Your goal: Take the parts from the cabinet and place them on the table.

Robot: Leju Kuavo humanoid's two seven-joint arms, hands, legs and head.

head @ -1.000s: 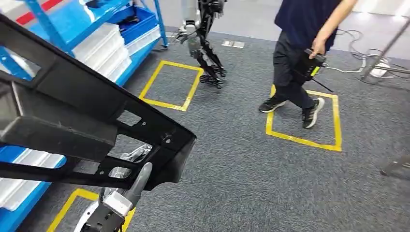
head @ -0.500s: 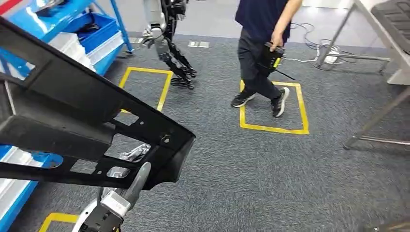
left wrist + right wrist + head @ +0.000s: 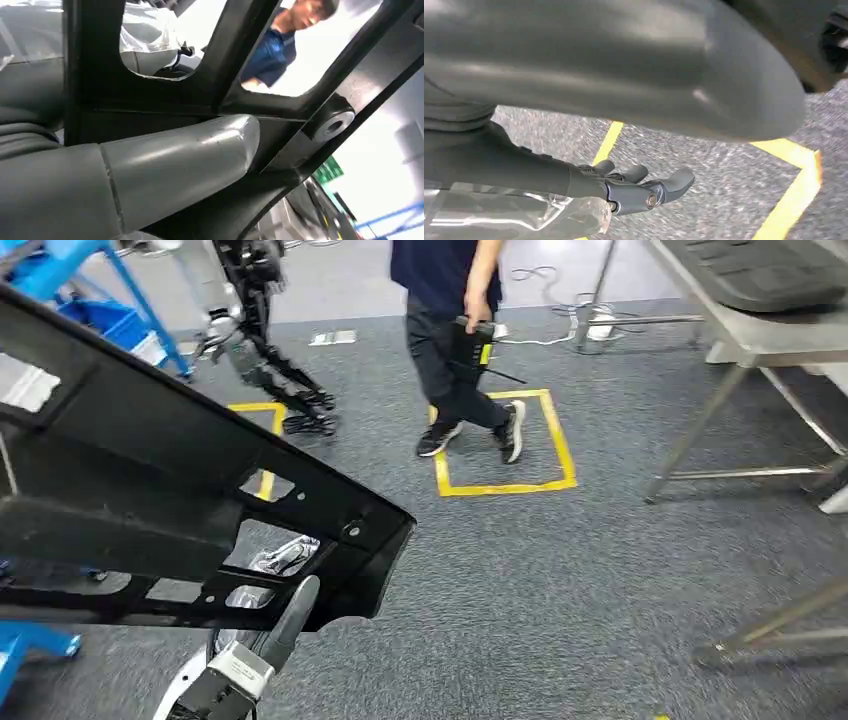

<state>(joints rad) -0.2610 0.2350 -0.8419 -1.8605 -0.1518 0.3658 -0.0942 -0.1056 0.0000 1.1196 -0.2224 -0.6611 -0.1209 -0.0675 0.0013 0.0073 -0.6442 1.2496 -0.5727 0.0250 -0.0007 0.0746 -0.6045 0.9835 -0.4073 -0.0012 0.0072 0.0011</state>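
From the head view, a large black plastic part (image 3: pixel 190 500) stretches across the left side, tilted, its frame pierced by angular cut-outs and small screw holes, ending in a rounded corner. It is carried above the grey carpet (image 3: pixel 560 580), well apart from the metal desk (image 3: pixel 740 340) at the far right. The left hand (image 3: pixel 262 640) reaches up under the part's lower edge. A person (image 3: pixel 455 330) stands in a yellow floor square (image 3: pixel 505 445); another robot (image 3: pixel 255 330) stands near a blue cabinet (image 3: pixel 95 300).

In the left wrist view, the thick grey thumb (image 3: pixel 175 160) presses along a bar of the part, so this hand's fingers are grasping it.

In the right wrist view, the right hand (image 3: pixel 639 190) shows dark fingers (image 3: pixel 676 181) curled loosely beneath its smooth thumb; whether they grip the part cannot be told.
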